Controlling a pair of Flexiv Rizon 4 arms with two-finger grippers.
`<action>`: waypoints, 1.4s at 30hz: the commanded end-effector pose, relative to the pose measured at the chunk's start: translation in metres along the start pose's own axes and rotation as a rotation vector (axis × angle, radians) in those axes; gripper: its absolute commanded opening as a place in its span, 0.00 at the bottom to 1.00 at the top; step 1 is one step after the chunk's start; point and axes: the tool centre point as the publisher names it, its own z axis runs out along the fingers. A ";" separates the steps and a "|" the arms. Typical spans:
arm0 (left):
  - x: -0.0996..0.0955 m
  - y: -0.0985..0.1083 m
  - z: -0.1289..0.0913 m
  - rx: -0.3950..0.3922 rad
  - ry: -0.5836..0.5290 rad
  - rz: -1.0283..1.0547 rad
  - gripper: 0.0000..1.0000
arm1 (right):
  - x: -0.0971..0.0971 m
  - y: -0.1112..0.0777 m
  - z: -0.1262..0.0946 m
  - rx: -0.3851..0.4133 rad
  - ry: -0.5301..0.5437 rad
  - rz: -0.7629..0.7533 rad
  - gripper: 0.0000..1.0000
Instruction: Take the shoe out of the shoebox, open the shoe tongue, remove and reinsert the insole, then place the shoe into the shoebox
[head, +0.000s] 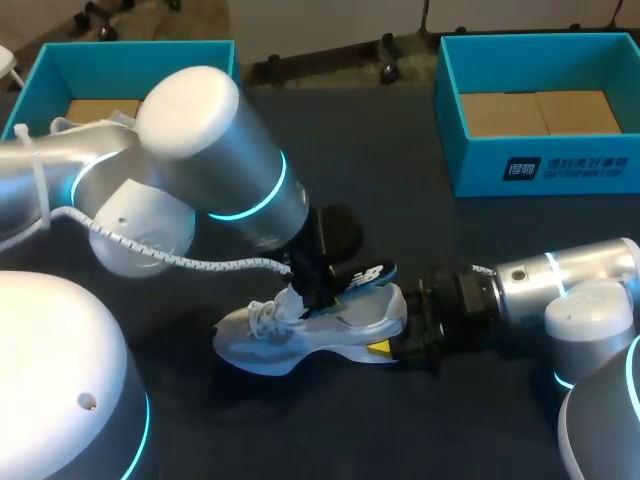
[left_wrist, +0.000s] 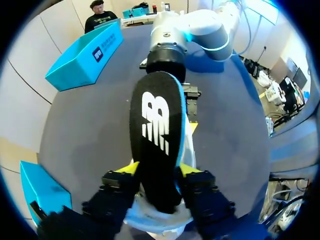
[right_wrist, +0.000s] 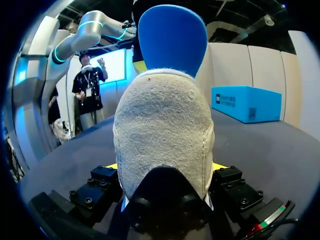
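Left tool (left_wrist: 159, 172) clasping insole (left_wrist: 156, 130), shoe (head: 310, 338), dark table (head: 390, 140)

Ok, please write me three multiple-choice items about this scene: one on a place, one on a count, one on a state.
1. Where is the white fabric sneaker?
A inside a box
B outside any box, at the middle of the dark table
C at the table's far edge

2. How many open turquoise cardboard shoeboxes are there?
A one
B two
C three

3. The left pincer is:
A open and empty
B shut on the black flat insole
C shut on a lace

Key: B, the sneaker is between the boxes; B, one box stands at each far corner; B, the pincer clamps the insole from both sides.
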 end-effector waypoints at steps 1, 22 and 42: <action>0.008 -0.003 -0.004 0.013 -0.007 0.019 0.76 | 0.001 -0.001 0.002 0.003 -0.001 0.000 0.00; 0.047 -0.024 -0.003 0.028 -0.231 0.039 0.67 | 0.001 -0.001 0.002 0.003 -0.001 0.000 0.00; 0.067 -0.028 0.001 0.001 -0.290 0.094 0.00 | 0.001 -0.001 0.002 0.003 -0.001 0.000 0.00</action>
